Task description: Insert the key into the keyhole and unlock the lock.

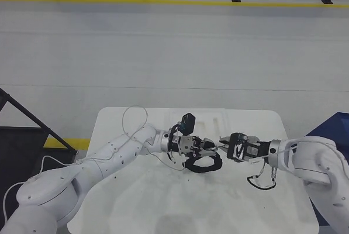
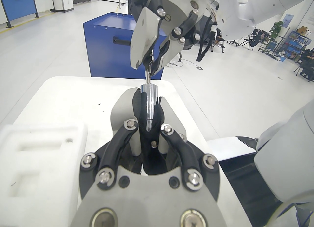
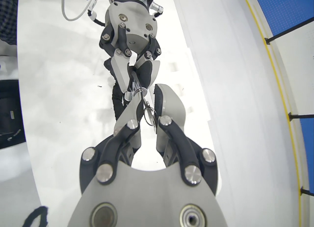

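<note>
- Well, from above: my left claw and my right claw meet nose to nose over the middle of the table. The lock is in the left one, its black cable loop hanging just below. A white foam tray sits on the table just behind them.
- Left wrist: my left claw is clamped tight on the lock's chrome barrel, pads on both sides. The right claw pinches the key, and the blade meets the keyhole end-on. How deep it sits I cannot tell.
- To do this well, I judge, I should keep blade and barrel on one line, push gently until it seats, and only then twist. The left grip must hold firm so the barrel cannot spin with the key.
- The foam tray beside me has cut recesses. I see a small dark speck at one corner and cannot tell what else is inside.
- Right wrist: my right claw is nearly closed on the key, with the key ring dangling between the fingers. The left claw faces it, gripping the lock.
</note>
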Robot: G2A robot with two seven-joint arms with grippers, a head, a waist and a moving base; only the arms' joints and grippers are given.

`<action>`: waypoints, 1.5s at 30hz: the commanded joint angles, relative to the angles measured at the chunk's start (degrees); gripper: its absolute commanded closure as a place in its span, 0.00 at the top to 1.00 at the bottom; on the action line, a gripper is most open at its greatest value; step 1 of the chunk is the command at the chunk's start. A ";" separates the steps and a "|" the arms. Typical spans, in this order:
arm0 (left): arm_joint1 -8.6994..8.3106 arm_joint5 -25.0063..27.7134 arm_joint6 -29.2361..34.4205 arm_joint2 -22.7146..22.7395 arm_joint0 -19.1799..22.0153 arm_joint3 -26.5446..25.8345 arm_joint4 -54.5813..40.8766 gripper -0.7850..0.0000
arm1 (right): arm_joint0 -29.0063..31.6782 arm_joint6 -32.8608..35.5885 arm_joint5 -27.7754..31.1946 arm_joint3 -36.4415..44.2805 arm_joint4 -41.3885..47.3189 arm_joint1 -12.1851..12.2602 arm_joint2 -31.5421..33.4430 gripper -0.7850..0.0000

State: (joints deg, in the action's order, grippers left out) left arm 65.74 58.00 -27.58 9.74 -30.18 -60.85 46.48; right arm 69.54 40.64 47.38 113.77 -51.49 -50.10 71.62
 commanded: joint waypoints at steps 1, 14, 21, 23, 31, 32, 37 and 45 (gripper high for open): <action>0.04 0.00 -0.89 0.00 0.06 -0.07 1.02 0.00 | -0.13 1.57 -1.99 -0.52 3.66 0.01 -0.13 0.00; 0.10 0.00 -8.81 0.00 0.05 1.03 10.78 0.00 | 0.60 10.12 -11.12 -0.76 22.48 0.65 1.09 0.20; 0.13 0.00 -6.32 0.07 -0.37 3.64 12.90 0.00 | 2.81 10.04 -11.76 0.65 22.22 1.27 4.26 1.00; 0.01 0.00 -5.25 0.03 -0.80 3.71 13.02 0.00 | 3.68 9.27 -11.40 1.29 21.68 1.45 5.41 1.00; -1.20 0.00 2.01 0.00 -3.57 3.32 13.68 0.00 | 7.38 6.38 -11.04 2.69 19.74 1.94 8.55 1.00; -1.37 0.00 2.88 0.00 -4.00 3.13 13.55 0.00 | 7.75 5.84 -11.01 2.81 19.47 1.97 8.87 1.00; -1.80 0.00 7.73 0.00 -5.84 2.03 12.69 0.00 | 9.14 3.43 -10.09 3.07 17.90 2.08 9.83 1.00; -1.10 0.00 16.42 0.00 -7.33 0.44 11.89 0.00 | 10.14 1.40 -9.60 3.18 16.28 2.16 10.11 1.00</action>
State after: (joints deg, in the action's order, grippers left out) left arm 64.49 58.00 -12.55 9.74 -37.41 -60.49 58.51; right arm 79.58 42.25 37.81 116.95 -35.09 -47.95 81.71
